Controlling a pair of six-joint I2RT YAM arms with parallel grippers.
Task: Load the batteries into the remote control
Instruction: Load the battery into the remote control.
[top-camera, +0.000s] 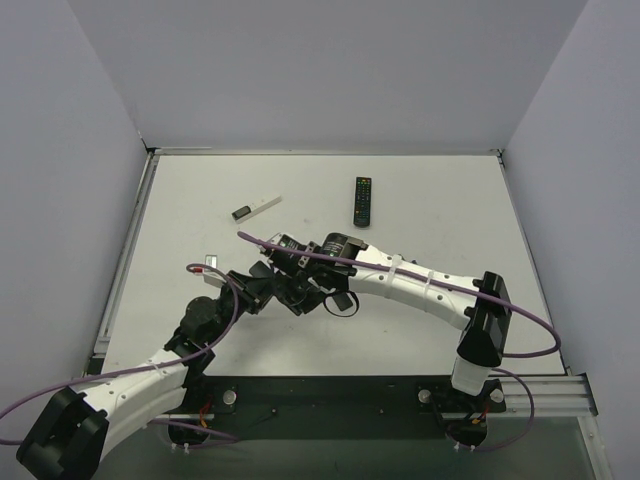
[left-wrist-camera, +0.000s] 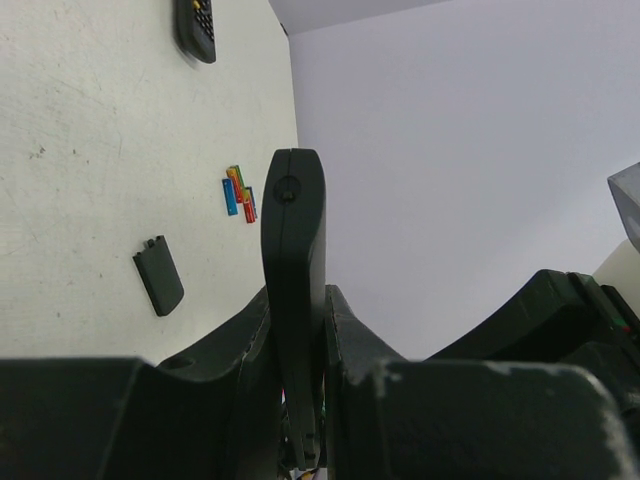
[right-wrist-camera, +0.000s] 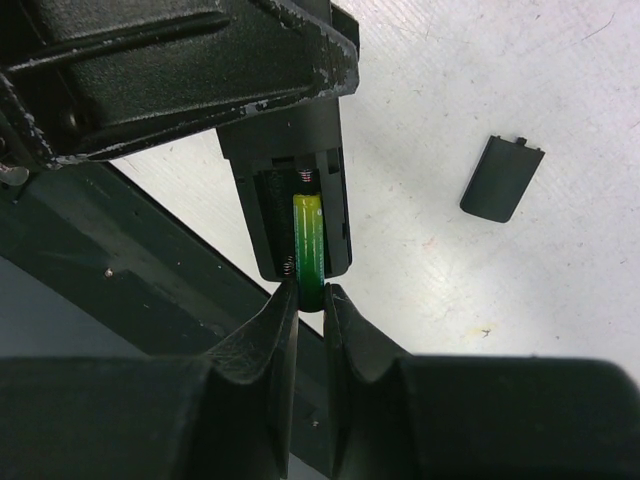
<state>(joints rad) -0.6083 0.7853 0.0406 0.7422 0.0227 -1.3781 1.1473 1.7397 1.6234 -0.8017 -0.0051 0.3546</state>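
Nothing readable (button marks on the long remote (top-camera: 364, 200) at one o'clock are too small; the battery (right-wrist-camera: 308, 240) is blurred).

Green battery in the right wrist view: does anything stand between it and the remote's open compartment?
Nothing visible does. The green battery, pinched in the right hand, sits partly in the open bay of the remote control, which the left hand holds. The back cover is off, lying aside.

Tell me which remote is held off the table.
The plain black remote control, clamped in the left gripper, a green battery in its open bay; the buttoned remote and white stick lie flat on the table.
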